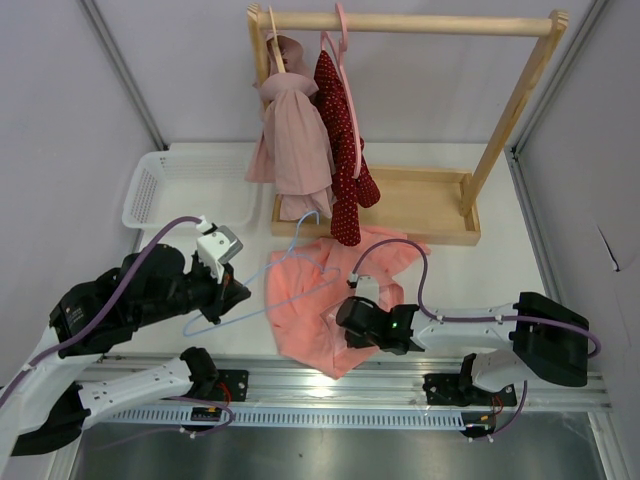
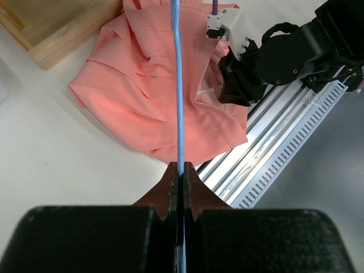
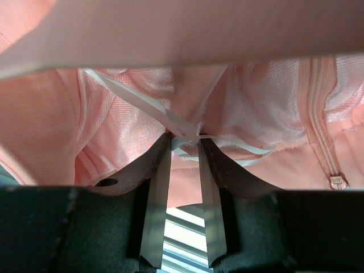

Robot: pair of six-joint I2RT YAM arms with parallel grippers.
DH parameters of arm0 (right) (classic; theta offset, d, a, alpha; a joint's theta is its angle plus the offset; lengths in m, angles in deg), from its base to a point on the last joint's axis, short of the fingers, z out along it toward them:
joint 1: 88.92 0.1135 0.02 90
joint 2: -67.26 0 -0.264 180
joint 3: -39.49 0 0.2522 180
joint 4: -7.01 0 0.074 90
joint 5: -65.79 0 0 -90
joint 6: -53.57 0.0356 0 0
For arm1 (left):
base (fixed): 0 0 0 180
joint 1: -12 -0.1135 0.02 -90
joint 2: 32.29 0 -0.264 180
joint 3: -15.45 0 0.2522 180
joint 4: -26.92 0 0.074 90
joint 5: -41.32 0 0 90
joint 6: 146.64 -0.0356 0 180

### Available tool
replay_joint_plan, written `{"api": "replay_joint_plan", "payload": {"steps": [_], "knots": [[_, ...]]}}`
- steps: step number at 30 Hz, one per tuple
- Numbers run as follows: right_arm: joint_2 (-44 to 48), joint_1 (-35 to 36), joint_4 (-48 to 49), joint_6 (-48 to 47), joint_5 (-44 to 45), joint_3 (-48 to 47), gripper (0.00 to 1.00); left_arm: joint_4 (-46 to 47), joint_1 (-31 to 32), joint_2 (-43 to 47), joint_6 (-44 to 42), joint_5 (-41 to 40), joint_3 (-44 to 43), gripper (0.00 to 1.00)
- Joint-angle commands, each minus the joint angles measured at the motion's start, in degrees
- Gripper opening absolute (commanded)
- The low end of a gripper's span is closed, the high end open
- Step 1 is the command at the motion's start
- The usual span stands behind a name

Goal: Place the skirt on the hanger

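Observation:
The salmon-pink skirt point(image 1: 325, 300) lies crumpled on the table in front of the rack. The light-blue wire hanger point(image 1: 300, 263) lies partly over its left side, hook pointing toward the rack. My left gripper point(image 1: 244, 296) is shut on the hanger's wire. In the left wrist view the wire point(image 2: 178, 85) runs straight out from the closed tips point(image 2: 182, 168) across the skirt point(image 2: 148, 96). My right gripper point(image 1: 352, 313) sits on the skirt's near right part. In the right wrist view its part-open tips point(image 3: 185, 139) are at a white ribbon loop point(image 3: 170, 119) on the skirt, and fabric hangs overhead.
A wooden rack point(image 1: 400, 22) with a base tray point(image 1: 420, 205) stands at the back. It holds a pale dusty-pink garment point(image 1: 295, 140), a dark red dotted garment point(image 1: 340, 150) and a pink hanger. A white basket point(image 1: 160, 185) is at the left. A metal rail point(image 1: 350, 385) runs along the near edge.

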Motion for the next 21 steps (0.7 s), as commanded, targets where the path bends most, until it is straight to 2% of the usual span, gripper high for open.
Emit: {"api": "replay_joint_plan", "payload": {"steps": [1,7,12,21], "knots": [[-0.39,0.32,3.36,-0.61,2.92,-0.61,0.31,1.19,0.22,-0.14,-0.87,0.39,-1.12,0.00],[-1.09,0.32,5.22,-0.96,2.39,-0.96,0.27,0.93,0.22,-0.05,-0.87,1.35,-1.46,0.00],[0.84,0.32,3.37,0.09,3.10,-0.26,0.15,0.40,0.22,-0.75,-1.75,2.85,-2.00,0.00],[8.83,0.06,-1.81,3.34,4.24,2.47,0.12,0.49,0.22,-1.11,-2.72,7.42,-2.61,0.00]]}}
